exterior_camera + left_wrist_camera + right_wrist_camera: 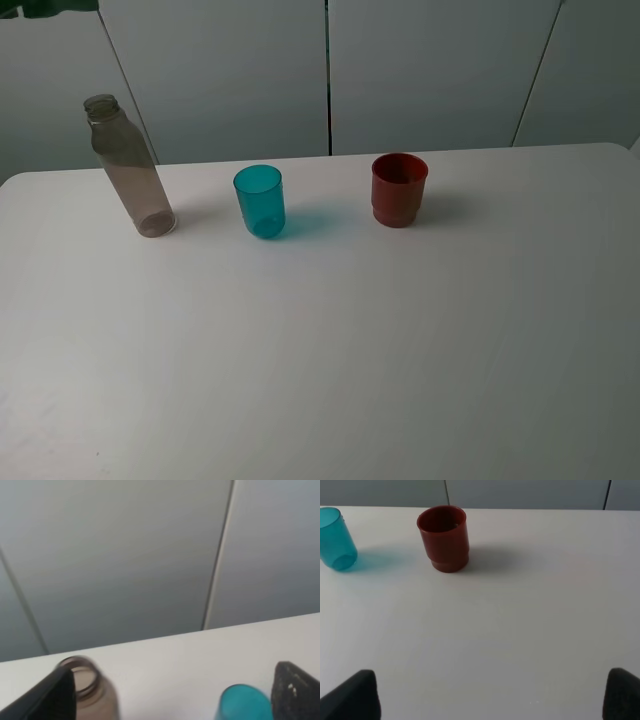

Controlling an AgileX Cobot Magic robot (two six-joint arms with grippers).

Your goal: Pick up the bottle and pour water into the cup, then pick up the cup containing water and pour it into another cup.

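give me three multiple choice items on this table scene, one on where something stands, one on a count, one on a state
1. In the exterior high view, what stands between the bottle and the red cup?
A. the teal cup
B. a plate
C. a gripper

2. How many cups are on the table?
A. one
B. two
C. four

3. How does the bottle's neck look?
A. sealed with a blue cap
B. open, with no cap
C. plugged with a cork

Answers:
1. A: the teal cup stands in the row's middle, apart from both neighbours.
2. B: only a teal one and a red one show.
3. B: the left wrist view shows the open ring of the mouth.
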